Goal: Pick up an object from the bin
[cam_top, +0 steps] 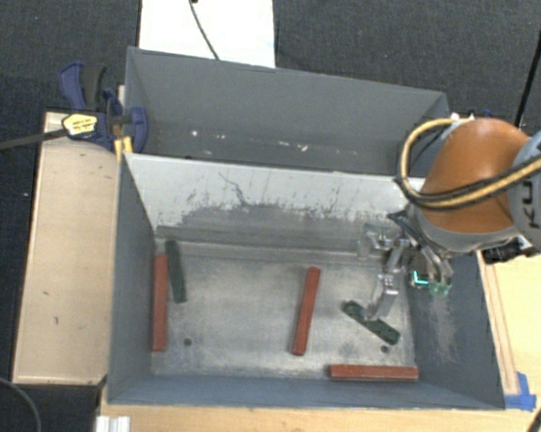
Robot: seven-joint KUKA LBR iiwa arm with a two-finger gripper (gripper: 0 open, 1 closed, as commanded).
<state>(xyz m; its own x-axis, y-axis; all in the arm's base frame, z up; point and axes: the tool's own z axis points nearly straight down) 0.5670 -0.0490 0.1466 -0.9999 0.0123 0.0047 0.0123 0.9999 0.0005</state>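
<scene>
Gripper (384,310) position: lowered into the right part of the grey bin (252,209), tip directly at a short dark green stick (388,333) that lies slanted on the bin floor. Whether the gripper is open or closed cannot be determined from this view. A red-brown stick (373,371) lies flat near the front wall, just below the green one. Another red-brown stick (305,311) lies mid-floor. Two more sticks, red-brown (160,304) and dark green (175,273), lie by the left wall.
</scene>
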